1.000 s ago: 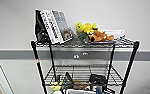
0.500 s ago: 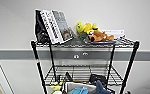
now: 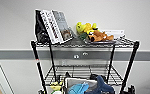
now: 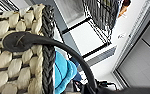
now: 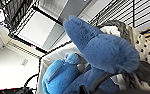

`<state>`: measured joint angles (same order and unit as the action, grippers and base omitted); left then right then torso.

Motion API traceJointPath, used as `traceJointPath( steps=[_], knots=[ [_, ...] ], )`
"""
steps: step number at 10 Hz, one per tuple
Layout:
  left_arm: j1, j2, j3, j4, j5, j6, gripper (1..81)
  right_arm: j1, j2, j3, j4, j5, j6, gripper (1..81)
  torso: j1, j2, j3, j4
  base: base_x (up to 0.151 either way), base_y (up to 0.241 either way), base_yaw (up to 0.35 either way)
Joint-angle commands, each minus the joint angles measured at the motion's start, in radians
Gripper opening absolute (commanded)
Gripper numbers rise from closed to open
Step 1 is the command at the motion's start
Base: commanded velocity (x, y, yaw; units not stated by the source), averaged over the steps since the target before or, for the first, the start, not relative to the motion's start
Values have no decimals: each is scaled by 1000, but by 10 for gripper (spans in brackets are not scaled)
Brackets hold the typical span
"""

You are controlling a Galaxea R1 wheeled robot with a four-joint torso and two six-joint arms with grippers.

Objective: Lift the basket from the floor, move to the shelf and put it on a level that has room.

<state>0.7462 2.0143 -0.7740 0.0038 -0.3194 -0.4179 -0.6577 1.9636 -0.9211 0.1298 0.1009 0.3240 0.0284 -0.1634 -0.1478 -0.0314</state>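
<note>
The shelf point(image 3: 37, 62) is a black wire rack right in front of me. Its top tier carries books and plush toys. The level point(image 3: 81, 71) below that is a bare grey wire grid. The basket point(image 3: 70, 80), white-rimmed and full of blue plush items, hangs just in front of and slightly below this level. In the left wrist view the basket's beige woven side point(image 4: 13, 70) and its dark handle point(image 4: 66, 48) run into my left gripper point(image 4: 91, 89). In the right wrist view the basket's white lining point(image 5: 51, 60) and a dark handle reach my right gripper point(image 5: 91, 88).
Books point(image 3: 53, 26) lean on the top tier's left side, with yellow and orange plush toys point(image 3: 93, 32) on its right. A pale wall with a grey rail point(image 3: 11, 53) stands behind the rack. A blue plush point(image 5: 103, 50) bulges from the basket.
</note>
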Motion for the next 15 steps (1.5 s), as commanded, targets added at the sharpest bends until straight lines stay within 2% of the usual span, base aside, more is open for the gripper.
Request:
traceJointPath(
  steps=[1,5,10,13,15],
  knots=[
    [-193,-26,101,42,-41,-32,10,200,-30,119,19,39,-11,10,0,0,0,0,0,0,0],
    [-280,-54,131,32,-34,-70,10,264,-49,145,53,34,-11,10,0,0,0,0,0,0,0],
    [-397,-67,116,-62,-7,-71,10,367,-46,140,113,30,-11,10,0,0,0,0,0,0,0],
    [-443,-63,75,-107,16,-71,10,410,-35,110,143,2,-11,10,0,0,0,0,0,0,0],
    [-471,-43,1,-143,51,-71,10,439,-7,62,169,-13,-11,10,0,0,0,0,0,0,0]
  ],
)
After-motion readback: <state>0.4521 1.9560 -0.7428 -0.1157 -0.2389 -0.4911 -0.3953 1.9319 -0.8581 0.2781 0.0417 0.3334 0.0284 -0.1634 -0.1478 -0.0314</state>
